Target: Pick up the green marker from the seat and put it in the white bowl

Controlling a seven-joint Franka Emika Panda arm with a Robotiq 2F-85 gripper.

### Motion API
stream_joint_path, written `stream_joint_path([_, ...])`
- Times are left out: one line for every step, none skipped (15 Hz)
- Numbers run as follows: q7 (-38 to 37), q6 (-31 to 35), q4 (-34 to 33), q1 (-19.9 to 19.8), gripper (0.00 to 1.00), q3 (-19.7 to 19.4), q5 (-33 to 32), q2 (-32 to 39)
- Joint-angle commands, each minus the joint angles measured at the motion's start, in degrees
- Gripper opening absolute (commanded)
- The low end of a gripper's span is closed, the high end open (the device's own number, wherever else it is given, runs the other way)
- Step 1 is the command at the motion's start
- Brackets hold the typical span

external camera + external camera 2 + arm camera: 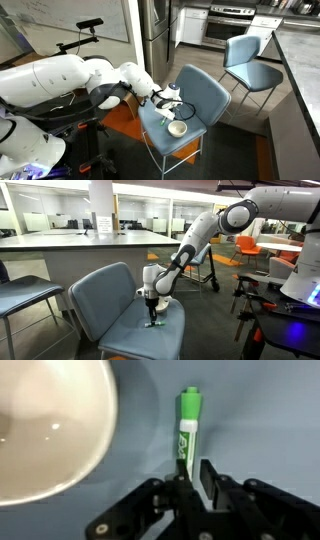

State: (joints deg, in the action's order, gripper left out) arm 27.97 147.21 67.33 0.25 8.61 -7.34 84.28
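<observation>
Pincer of black linked fingers [193,480] fills the bottom of the wrist view, its jaws standing narrow, with the lower end of the thin green plastic marker [187,430] running in between them. Whether the pads press on the barrel or only flank it, I cannot tell. The marker lies flat on the blue-grey padded seat of the shell chair [260,420], its green capped end pointing away from the pincer and its pale label band just ahead of the fingertips.

It should handle as a light, stiff, smooth stick — easy to lift, but round and slick enough to roll or pivot if caught near one end. The best hold is probably across the barrel near its middle, jaws square to its length.

Just beside the marker, apart from it, sits the small round white bowl with a cream inside [45,430], also on the seat — a short carry, by my reckoning. In both exterior views the pincer [152,308] hangs low over the seat, the bowl [177,128] close by. Farther off stands a second blue-grey shell chair [250,62].
</observation>
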Motion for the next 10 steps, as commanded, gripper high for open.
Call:
stream_joint_path([0.5,-2.0,-0.1,0.4,0.55,0.3,-0.3,0.0])
stream_joint_path([0.3,-2.1,-0.1,0.6,0.61,0.2,-0.3,0.0])
stream_joint_path([0.3,-2.0,-0.1,0.6,0.70,0.1,-0.3,0.0])
stream_joint_path([0.2,-2.0,0.0,0.7,0.77,0.0,-0.3,0.1])
stream_joint_path([0.0,-2.0,0.1,0.8,0.85,-0.1,-0.4,0.2])
stream_joint_path([-0.1,-1.9,0.2,0.9,0.92,-0.2,-0.4,0.3])
stream_joint_path([-0.4,-1.9,0.3,1.1,0.98,-0.5,-0.4,0.4])
stream_joint_path([-0.4,-1.9,0.4,1.1,0.56,-0.6,-0.5,0.5])
stream_joint_path([-0.2,-2.0,0.5,1.1,0.60,-0.7,-0.6,0.6])
stream_joint_path([0.0,-2.0,0.6,1.0,0.59,-0.7,-0.7,0.6])
